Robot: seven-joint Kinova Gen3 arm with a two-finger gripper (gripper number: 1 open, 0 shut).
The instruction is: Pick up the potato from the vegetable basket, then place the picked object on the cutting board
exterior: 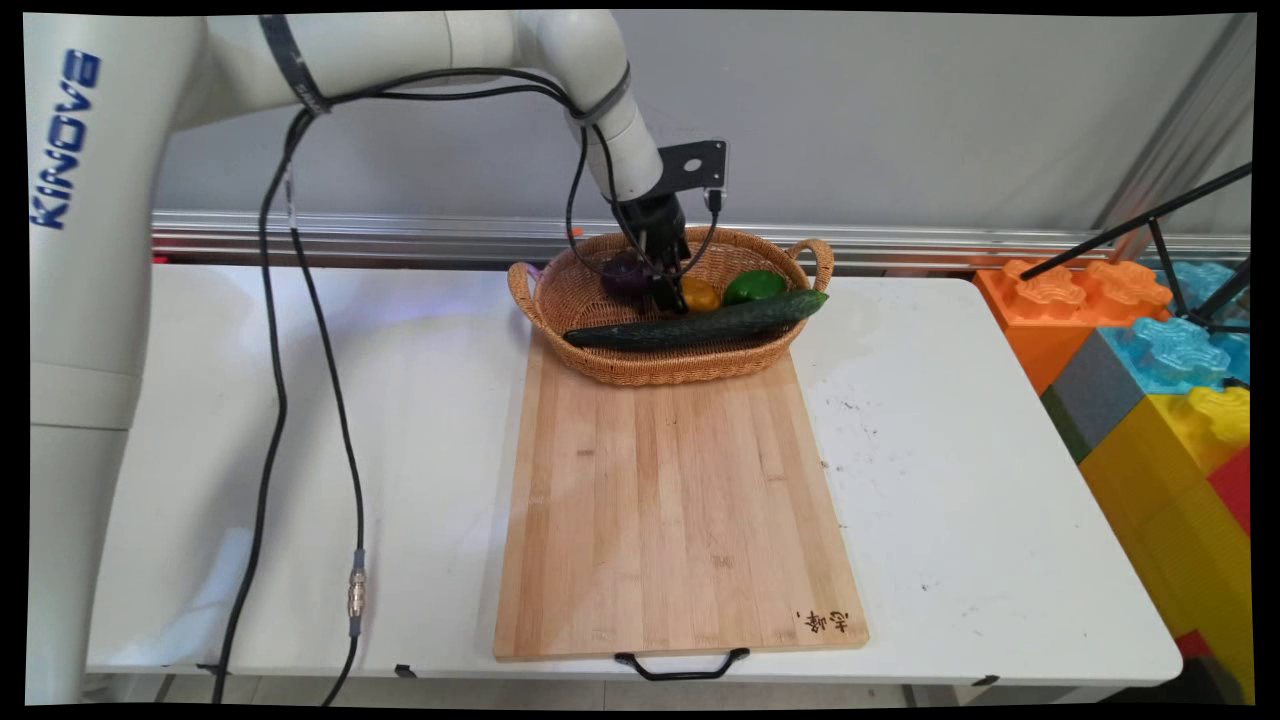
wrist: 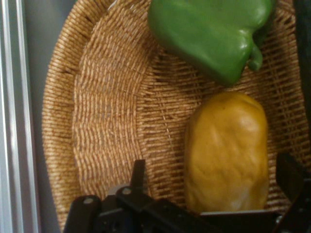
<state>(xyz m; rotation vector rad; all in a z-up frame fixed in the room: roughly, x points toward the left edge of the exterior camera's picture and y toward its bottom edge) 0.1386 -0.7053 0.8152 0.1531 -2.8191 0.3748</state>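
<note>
A woven basket [exterior: 600,372] stands at the far end of a wooden cutting board [exterior: 675,510]. It holds a long cucumber [exterior: 700,322], a purple vegetable [exterior: 626,274], a yellow potato [exterior: 700,295] and a green pepper [exterior: 755,286]. My gripper [exterior: 668,290] reaches down into the basket next to the yellow potato. In the hand view the gripper [wrist: 214,172] is open, and the yellow potato [wrist: 226,150] lies between its fingers [wrist: 138,172] without being clamped. The green pepper [wrist: 211,34] lies just beyond it on the basket floor [wrist: 112,111].
Large orange, blue and yellow foam blocks [exterior: 1150,370] stand off the table's right edge, with a black tripod leg [exterior: 1150,225] above them. Black cables [exterior: 290,400] hang from the arm over the left of the white table [exterior: 950,480]. A metal rail [exterior: 350,235] runs along the wall.
</note>
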